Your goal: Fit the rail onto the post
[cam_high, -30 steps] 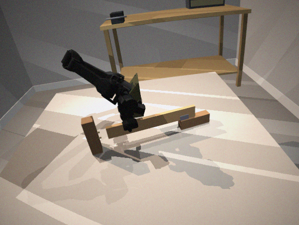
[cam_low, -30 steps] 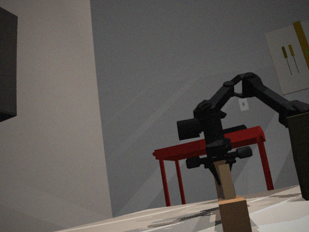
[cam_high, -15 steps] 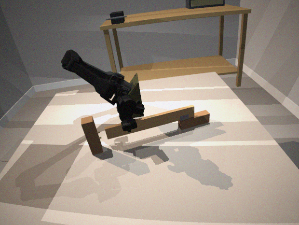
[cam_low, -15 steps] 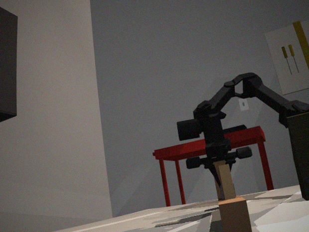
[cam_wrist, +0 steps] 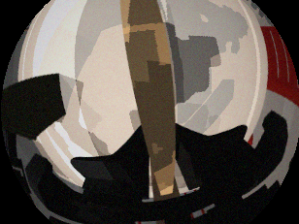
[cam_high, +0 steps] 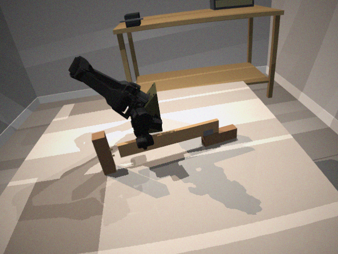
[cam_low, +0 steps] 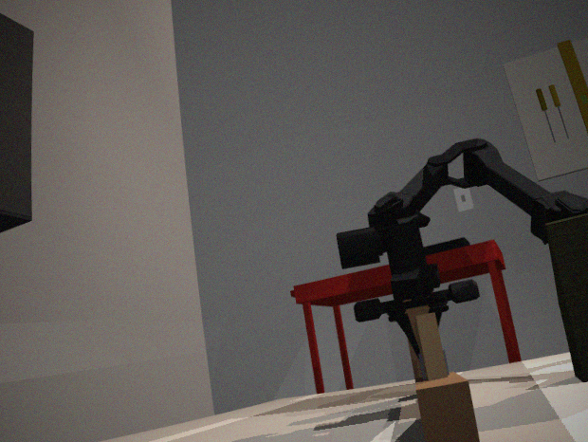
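The long wooden rail (cam_high: 180, 135) (cam_low: 432, 349) (cam_wrist: 154, 96) is held off the table at its near end. Its far end sits at the grey bracket (cam_high: 207, 132) on the low footboard block (cam_high: 228, 134) (cam_low: 448, 406). The short post (cam_high: 103, 154) stands upright left of the near end in the top view. Two pegs, upper (cam_high: 110, 149) and lower (cam_high: 113, 155), point at the rail's end face, with a small gap between. They look about level with that end; the holes are hidden. My gripper (cam_high: 144, 142) (cam_low: 424, 335) (cam_wrist: 153, 123) is shut on the rail, near its near end.
A wooden workbench (cam_high: 191, 14) with a shelf stands behind the pale table (cam_high: 191, 226). A red table (cam_low: 351, 283) stands beyond the arm in the exterior view. A dark, flat-sided object (cam_high: 156, 109) stands behind the gripper.
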You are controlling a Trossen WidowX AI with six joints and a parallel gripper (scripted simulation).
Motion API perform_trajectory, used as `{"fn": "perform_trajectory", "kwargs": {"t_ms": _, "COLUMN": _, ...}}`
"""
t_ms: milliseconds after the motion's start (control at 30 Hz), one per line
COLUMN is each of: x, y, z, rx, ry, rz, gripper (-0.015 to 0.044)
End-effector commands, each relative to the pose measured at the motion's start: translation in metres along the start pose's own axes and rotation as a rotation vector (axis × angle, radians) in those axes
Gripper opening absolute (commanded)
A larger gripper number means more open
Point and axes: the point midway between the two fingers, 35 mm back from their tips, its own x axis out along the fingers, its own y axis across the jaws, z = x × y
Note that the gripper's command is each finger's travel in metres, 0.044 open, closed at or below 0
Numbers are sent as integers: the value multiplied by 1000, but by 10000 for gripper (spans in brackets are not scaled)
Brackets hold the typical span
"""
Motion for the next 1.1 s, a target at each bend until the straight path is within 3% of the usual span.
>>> {"fn": "perform_trajectory", "kwargs": {"t_ms": 0, "x": -2, "y": -2, "z": -2, "rx": -1, "ry": 1, "rz": -6, "gripper": 0}}
{"fn": "perform_trajectory", "kwargs": {"t_ms": 1067, "x": -2, "y": -2, "z": -12, "rx": -1, "ry": 1, "rz": -6, "gripper": 0}}
